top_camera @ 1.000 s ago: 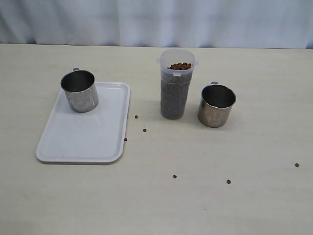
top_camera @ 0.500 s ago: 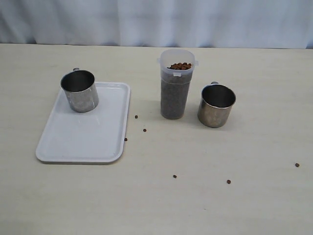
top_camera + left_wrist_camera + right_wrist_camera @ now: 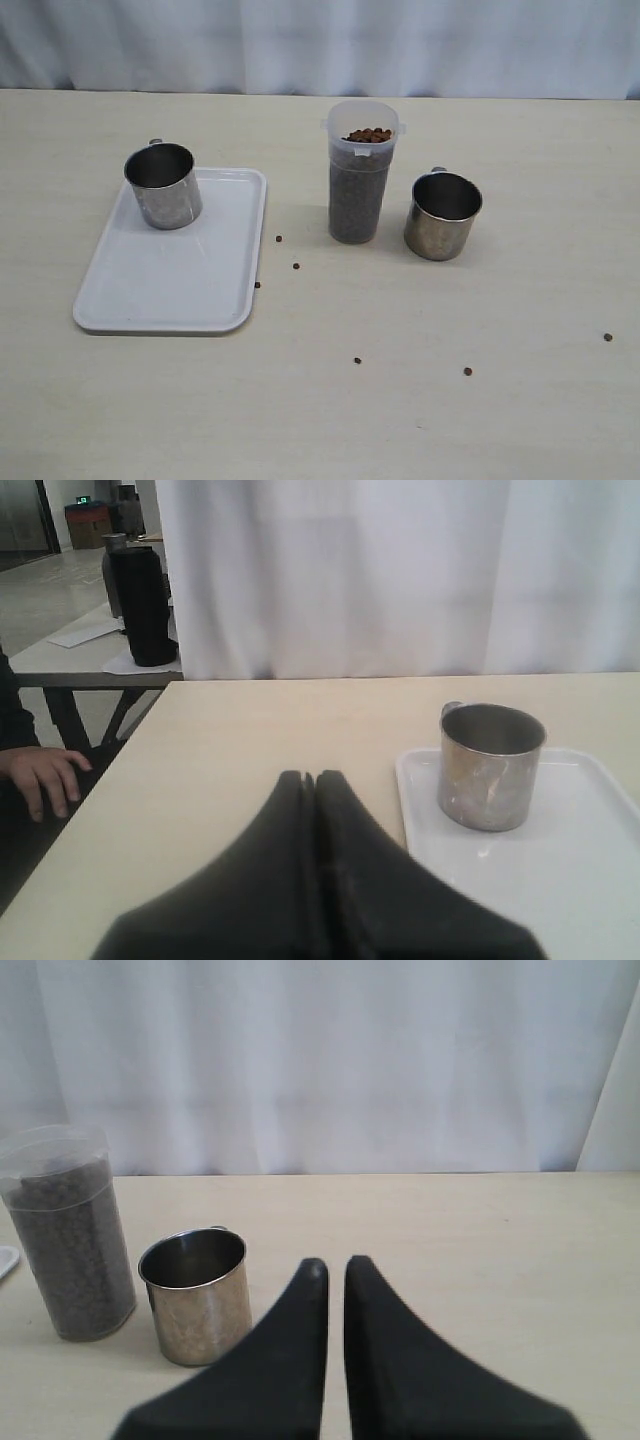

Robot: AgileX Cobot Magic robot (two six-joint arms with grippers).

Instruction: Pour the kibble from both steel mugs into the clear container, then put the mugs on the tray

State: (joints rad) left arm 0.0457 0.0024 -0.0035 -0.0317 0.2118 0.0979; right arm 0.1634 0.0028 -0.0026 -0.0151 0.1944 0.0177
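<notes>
Where the kibble (image 3: 369, 134) is heaped, we see it filling the container (image 3: 359, 190) almost to the rim. The container stands upright near the middle of the tabletop (image 3: 500, 420). A few stray pellets (image 3: 296, 266) lie scattered on the bare surface, some between the container and the tray (image 3: 190, 290), others nearer the front and one far off to the right.

The first mug (image 3: 163, 186) stands upright on the tray's far left corner, its handle turned away from the exterior camera. The second mug (image 3: 443, 215) stands upright on the tabletop just beside the container, on its right, not touching it and well apart from the tray. From the right wrist view we see that it is empty.

From the left wrist view we find the left claw (image 3: 310, 780) with its fingers pressed flat together, holding nothing, short of the tray and the first mug. From the right wrist view the right claw (image 3: 335, 1265) is drawn to a thin slit, also holding nothing, with the second mug and the container off to one side. A white curtain (image 3: 330, 1060) hangs behind the tabletop.
</notes>
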